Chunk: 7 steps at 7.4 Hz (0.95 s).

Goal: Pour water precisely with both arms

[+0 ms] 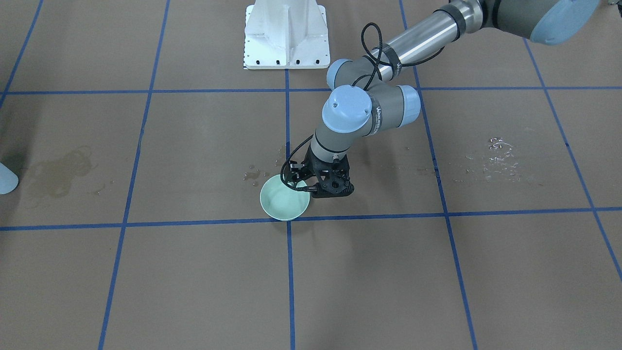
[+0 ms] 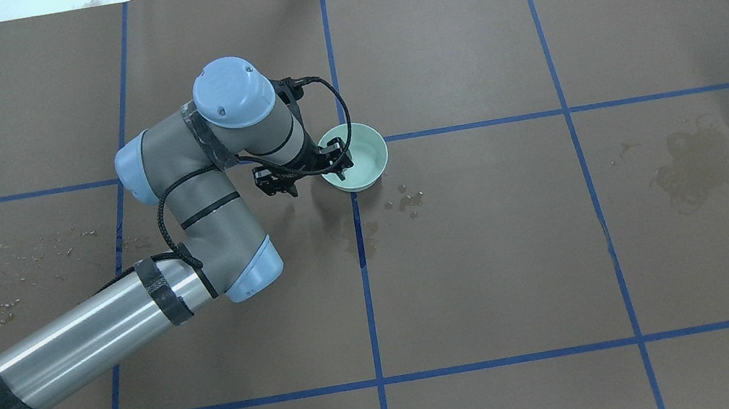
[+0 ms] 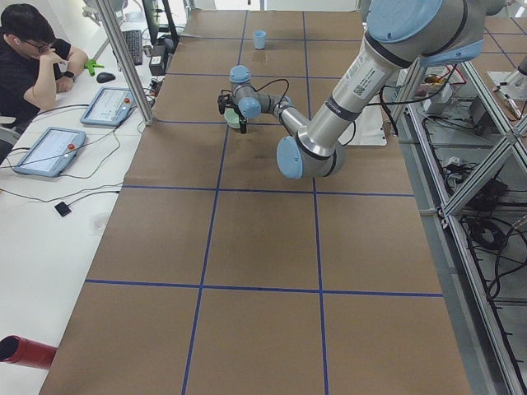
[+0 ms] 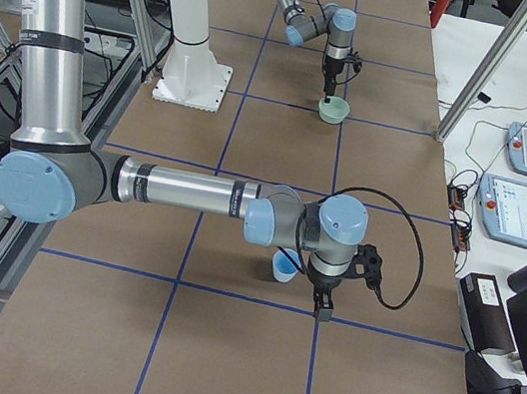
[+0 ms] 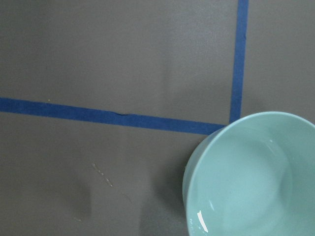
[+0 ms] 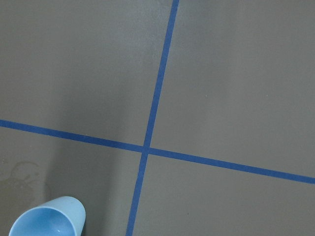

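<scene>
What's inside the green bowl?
The bowl shows only its smooth pale-green inside, with a small shiny glint of what may be water. The left hand hangs over one edge and hides that bit.

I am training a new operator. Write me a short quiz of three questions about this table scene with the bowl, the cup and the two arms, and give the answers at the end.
1. True or false: the pale green round bowl lies tipped on its side.
2. Where is the left gripper? A at the bowl's rim; B high above the bowl's middle; C far from the bowl.
3. Complete: the light-blue plastic cup stands beside the ___ arm's gripper.
Key: 1 false, it stands upright on the table. 2 A. 3 right; the right gripper hangs close by the cup.
</scene>
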Motion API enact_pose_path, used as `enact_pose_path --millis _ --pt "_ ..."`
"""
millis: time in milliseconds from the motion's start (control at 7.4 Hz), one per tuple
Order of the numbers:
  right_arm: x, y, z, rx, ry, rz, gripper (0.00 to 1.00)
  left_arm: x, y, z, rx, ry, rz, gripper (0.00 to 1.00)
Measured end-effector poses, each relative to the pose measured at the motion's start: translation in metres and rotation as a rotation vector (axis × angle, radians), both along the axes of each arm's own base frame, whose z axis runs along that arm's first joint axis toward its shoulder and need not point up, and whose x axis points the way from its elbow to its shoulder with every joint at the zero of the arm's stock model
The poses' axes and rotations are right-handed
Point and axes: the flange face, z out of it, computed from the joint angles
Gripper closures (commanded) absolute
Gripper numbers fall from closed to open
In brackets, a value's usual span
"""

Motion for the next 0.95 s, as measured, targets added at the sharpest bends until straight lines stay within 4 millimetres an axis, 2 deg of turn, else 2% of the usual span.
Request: enact_pose_path --millis 270,676,946 --pt "0.0 0.001 0.001 -0.005 0.0 -0.001 0.01 0.008 0.003 -0.006 0.015 -0.001 -0.008 1.0" --pt "0.0 0.002 0.002 -0.008 0.0 -0.001 0.01 0.012 0.003 -0.018 -0.022 0.008 -0.047 1.0" --pt "0.0 0.003 0.004 -0.01 0.0 -0.002 0.01 0.0 -0.006 -0.031 -0.046 0.02 -0.077 1.0"
